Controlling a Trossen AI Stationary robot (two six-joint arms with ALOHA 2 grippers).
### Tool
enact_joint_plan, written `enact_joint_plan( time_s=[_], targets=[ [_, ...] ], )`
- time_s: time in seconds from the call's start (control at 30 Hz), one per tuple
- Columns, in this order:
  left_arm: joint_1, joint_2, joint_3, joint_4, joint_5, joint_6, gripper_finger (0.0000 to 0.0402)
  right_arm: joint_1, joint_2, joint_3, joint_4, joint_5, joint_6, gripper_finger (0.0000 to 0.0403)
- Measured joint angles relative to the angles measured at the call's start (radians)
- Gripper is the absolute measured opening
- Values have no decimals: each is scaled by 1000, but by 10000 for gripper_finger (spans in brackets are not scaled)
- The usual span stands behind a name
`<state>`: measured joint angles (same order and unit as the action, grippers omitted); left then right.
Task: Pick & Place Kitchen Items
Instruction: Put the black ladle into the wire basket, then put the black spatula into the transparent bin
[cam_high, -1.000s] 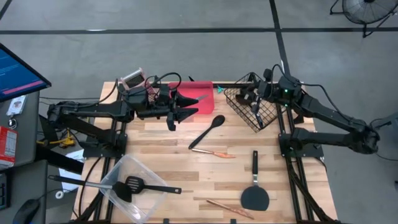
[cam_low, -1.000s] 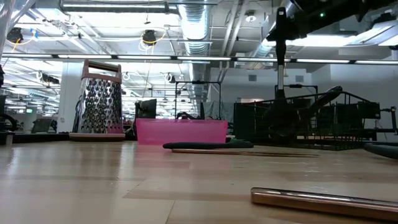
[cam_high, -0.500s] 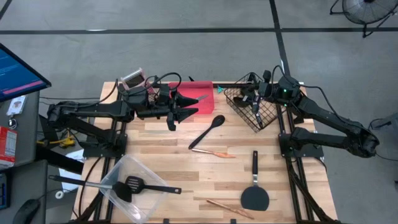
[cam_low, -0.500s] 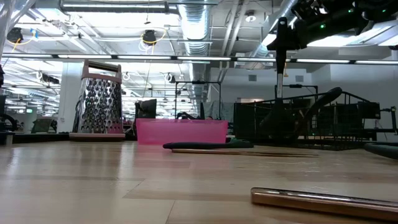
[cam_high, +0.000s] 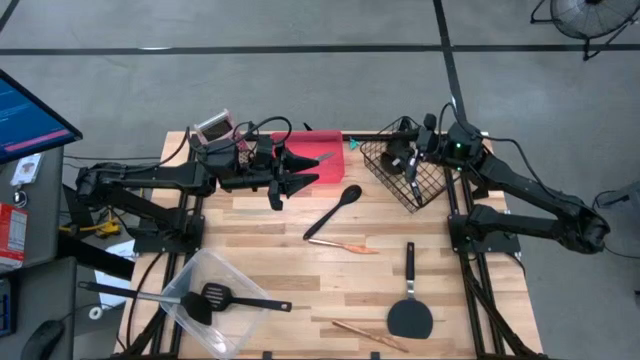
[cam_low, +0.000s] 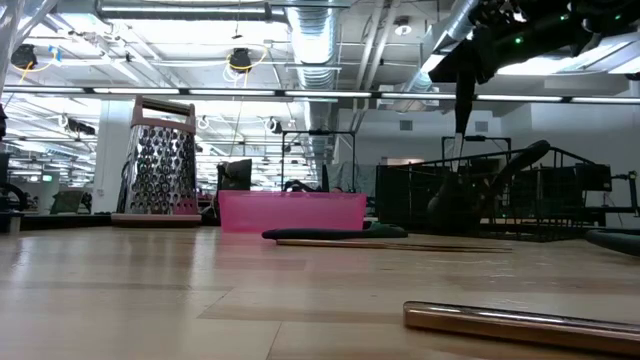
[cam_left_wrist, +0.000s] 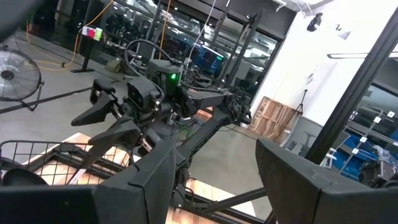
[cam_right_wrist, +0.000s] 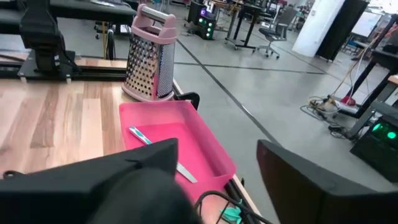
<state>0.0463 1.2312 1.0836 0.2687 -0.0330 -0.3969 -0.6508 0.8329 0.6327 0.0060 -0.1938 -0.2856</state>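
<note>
Over the wire basket (cam_high: 402, 172) at the table's far right corner, the right gripper (cam_high: 408, 163) hangs w/ fingers spread and nothing between them; a dark utensil (cam_low: 490, 180) leans inside the basket, its handle poking above the rim. Left gripper (cam_high: 278, 172) waits by the pink bin (cam_high: 318, 158) at the far edge, fingers apart, nothing held. Inside the bin lies a thin silver knife (cam_right_wrist: 184, 173) w/ a blue-and-white handle. The box grater (cam_right_wrist: 151, 52) stands just beside the bin. On the wood table (cam_high: 280, 255): a black spoon (cam_high: 336, 208) lies diagonally near centre, a copper-coloured piece (cam_high: 344, 245) just beyond its handle end, a black spatula (cam_high: 409, 300) toward the near right, and another copper piece (cam_high: 366, 335) at the near edge. A clear container (cam_high: 212, 300) at the near left corner holds a slotted turner (cam_high: 238, 298) and a second black utensil (cam_high: 142, 296), both handles sticking out over the rim
</note>
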Motion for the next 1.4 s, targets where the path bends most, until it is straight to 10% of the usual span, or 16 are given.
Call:
enact_joint_plan(
  time_s=[0.27, 0.8, 1.4],
  targets=[
    [0, 0, 0, -2, 0, 0, 204, 26, -56, 89, -152, 20, 57, 282],
    [0, 0, 0, -3, 0, 22, 204, 182, -67, 332, -822, 350, 447, 286],
    [0, 0, 0, -3, 0, 22, 204, 734, 95, 438, -1314, 174, 1304, 286]
  ],
)
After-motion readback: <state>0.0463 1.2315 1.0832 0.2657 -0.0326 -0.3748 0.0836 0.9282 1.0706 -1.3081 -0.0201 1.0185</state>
